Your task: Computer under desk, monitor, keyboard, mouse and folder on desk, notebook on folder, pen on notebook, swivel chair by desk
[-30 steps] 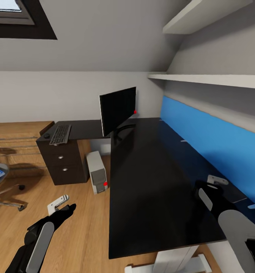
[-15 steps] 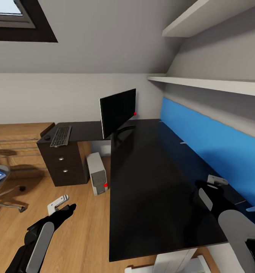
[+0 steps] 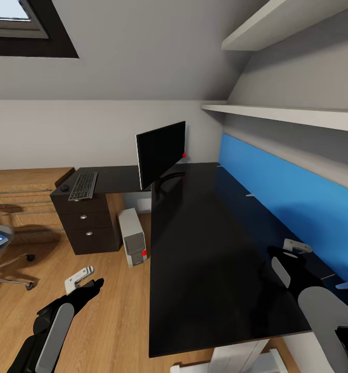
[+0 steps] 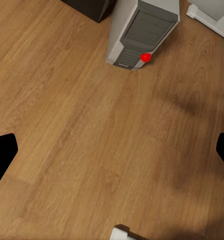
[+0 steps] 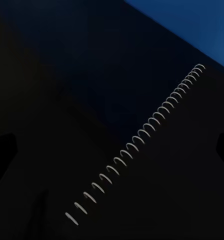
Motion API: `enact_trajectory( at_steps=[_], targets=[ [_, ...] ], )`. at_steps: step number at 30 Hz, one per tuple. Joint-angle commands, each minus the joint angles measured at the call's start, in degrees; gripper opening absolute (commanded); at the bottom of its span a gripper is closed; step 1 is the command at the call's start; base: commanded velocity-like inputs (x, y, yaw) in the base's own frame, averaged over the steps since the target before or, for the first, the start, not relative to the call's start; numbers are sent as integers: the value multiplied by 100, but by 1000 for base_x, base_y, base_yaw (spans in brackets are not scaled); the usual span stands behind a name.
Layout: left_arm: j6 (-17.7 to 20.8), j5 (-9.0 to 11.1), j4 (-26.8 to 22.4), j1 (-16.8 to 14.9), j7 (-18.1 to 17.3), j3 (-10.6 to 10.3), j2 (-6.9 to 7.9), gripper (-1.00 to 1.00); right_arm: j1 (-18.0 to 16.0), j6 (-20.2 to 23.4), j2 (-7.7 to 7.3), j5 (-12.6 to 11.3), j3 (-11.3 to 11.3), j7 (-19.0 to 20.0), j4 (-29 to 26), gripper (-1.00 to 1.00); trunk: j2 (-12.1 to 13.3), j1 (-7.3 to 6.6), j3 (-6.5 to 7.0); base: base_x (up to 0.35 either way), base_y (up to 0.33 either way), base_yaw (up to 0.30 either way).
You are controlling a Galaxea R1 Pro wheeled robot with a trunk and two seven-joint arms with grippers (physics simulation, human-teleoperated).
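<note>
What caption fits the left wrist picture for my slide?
Open left claw hovering over the brown wooden floor, looking at the grey computer tower with its red button.

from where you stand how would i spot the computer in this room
Start at the long black desk and follow it to the far corner where the monitor stands. On the wood floor below sits the computer, a pale grey upright tower beside the dark drawer unit, marked by a red dot on its front.
</note>
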Motion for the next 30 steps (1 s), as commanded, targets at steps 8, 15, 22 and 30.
enact_trajectory(
  at_steps=[8,15,22,30],
  targets=[
    [16,56,-8,-4,50,3,1,100,-1,30,-1,-22,-1,-20,-15,100,-3,0,-6,0,0,0],
    [16,55,-8,-4,50,4,1,100,-1,29,-1,-21,-1,-20,-8,100,-3,0,-6,0,0,0],
    [16,55,-8,-4,50,4,1,100,-1,29,-1,-22,-1,-20,-7,100,-3,0,-6,0,0,0],
    [16,55,-8,-4,50,-1,1,100,-1,29,-1,-22,1,-20,-6,100,-3,0,-6,0,0,-29]
  ],
)
